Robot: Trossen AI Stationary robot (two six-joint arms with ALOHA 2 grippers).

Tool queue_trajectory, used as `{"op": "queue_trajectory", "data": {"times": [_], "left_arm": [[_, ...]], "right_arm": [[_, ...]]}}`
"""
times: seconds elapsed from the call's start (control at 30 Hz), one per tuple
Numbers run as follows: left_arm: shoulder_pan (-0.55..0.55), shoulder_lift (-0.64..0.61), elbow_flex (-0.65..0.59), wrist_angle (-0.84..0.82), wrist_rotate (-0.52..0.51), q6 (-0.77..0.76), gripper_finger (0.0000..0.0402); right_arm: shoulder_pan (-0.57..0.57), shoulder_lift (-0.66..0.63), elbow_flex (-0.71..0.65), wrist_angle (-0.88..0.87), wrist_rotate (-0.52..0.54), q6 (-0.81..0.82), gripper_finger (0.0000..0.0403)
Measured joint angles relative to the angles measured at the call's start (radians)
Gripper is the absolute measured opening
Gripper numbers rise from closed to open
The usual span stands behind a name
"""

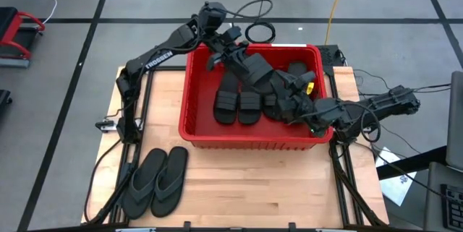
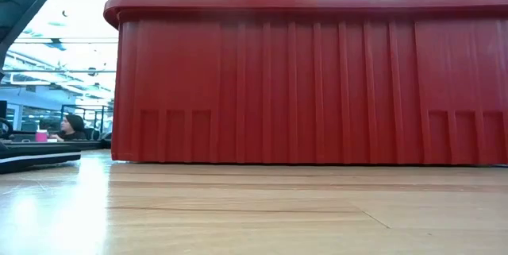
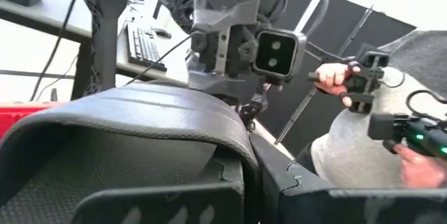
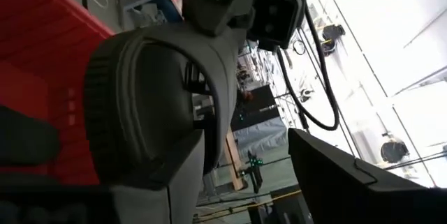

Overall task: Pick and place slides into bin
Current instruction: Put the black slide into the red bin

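Overhead figure. The large rectangular red plastic bin (image 1: 189, 109) sits at the table's twelve o'clock half. Two flat black rubber slides with ribbed strap bands (image 1: 237, 105) lie side by side on its floor; further dark slides are heaped toward three o'clock. Two greyer thong-strap slides (image 1: 155, 179) lie outside on the pale wooden table (image 1: 253, 188), at about seven o'clock from the bin.

The left gripper (image 1: 230, 53) reaches over the bin's twelve o'clock rim and grasps one end of a black ribbed-strap slide held above the bin (image 1: 255, 69); its wrist view shows that slide's strap arching just past its fingers. The right gripper (image 1: 298, 96) enters from three o'clock and meets the same slide's other end. Its own fingers are part open and not yet gripping.

Judgement on the step: this appears to be a release or handover over the bin. It would go best if one gripper lets go fully before the other moves, with the slide lowered flat beside the pair already placed.

Hidden or unclear: the table-level view shows only the bin's ribbed outer wall. The count of slides in the three o'clock heap is uncertain. A person's hand (image 3: 334, 77) holding a dark device appears beyond the table.
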Motion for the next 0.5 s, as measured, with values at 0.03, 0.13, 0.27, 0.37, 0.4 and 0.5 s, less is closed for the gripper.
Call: {"op": "queue_trajectory", "data": {"times": [0.03,0.13,0.27,0.37,0.4,0.5], "left_arm": [[0.001,0.0,0.0,0.011,0.009,-0.013,0.0],[-0.009,0.0,0.0,0.03,0.024,-0.026,0.0],[-0.038,0.0,0.0,0.055,0.033,-0.042,0.0],[-0.052,0.002,0.0,0.061,0.028,-0.051,0.0],[-0.055,0.002,0.0,0.061,0.028,-0.051,0.0],[-0.065,0.002,0.0,0.058,0.025,-0.057,0.0]], "right_arm": [[0.0,0.0,0.0,0.0,-0.002,0.0,0.0201],[-0.004,0.0,0.0,-0.012,-0.043,-0.008,0.0201],[-0.028,0.005,0.0,-0.04,-0.098,-0.006,0.0201],[-0.042,0.008,0.0,-0.06,-0.112,0.005,0.0201],[-0.049,0.012,0.0,-0.06,-0.119,0.009,0.0201],[-0.064,0.02,0.0,-0.051,-0.139,0.013,0.0201]]}}
